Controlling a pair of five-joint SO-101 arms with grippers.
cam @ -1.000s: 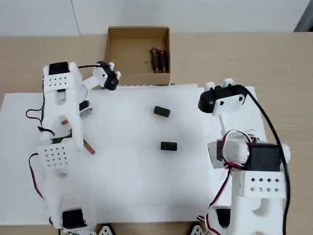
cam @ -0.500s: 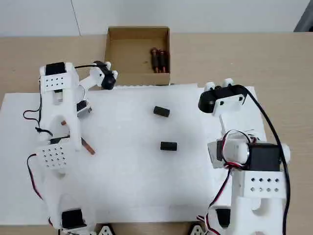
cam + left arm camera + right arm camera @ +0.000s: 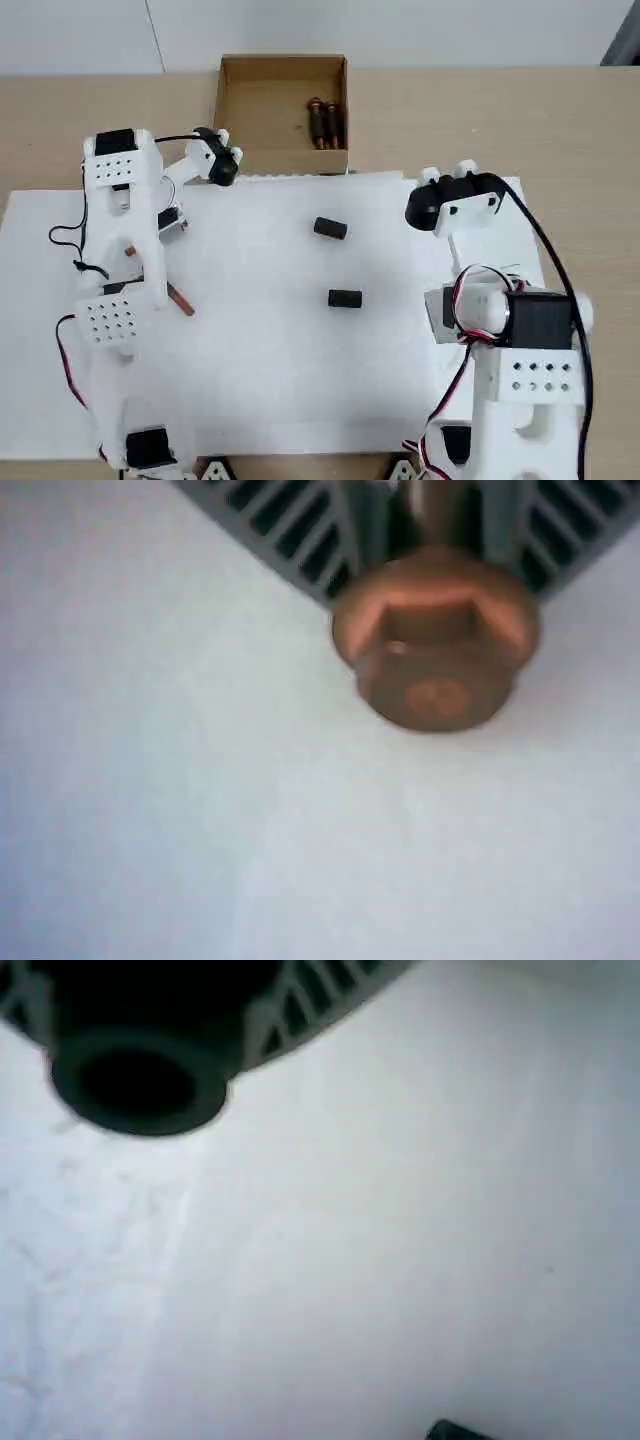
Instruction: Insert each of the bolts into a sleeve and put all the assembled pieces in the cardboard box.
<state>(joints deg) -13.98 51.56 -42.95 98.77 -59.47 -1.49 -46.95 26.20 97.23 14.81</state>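
A pale wooden tabletop [image 3: 500,110] carries a white foam sheet [image 3: 280,370] over most of its near half. A white wall [image 3: 400,30] runs behind the far edge.

The left arm [image 3: 120,250] rises along the sheet's left edge, with its wrist camera turned toward the far edge, near the box. The left gripper [image 3: 437,515] is clenched on a copper bolt [image 3: 435,650], whose hex head faces the camera over bare foam. The right arm [image 3: 525,350] stands at the sheet's right edge, folded above its base. The right gripper [image 3: 150,1000] is grasping a black sleeve [image 3: 140,1085], whose open bore faces the camera, with foam beneath.

The cardboard box [image 3: 218,100] sits by the far edge, left of its middle and just beyond the sheet. Assembled pieces [image 3: 325,122] lie against its right wall. The far sleeve [image 3: 331,228] and the near sleeve [image 3: 345,298] lie around the sheet's middle, well apart from both arms. A loose bolt [image 3: 180,298] lies just beside the left arm. A second copper piece [image 3: 131,250] is partly hidden by that arm.
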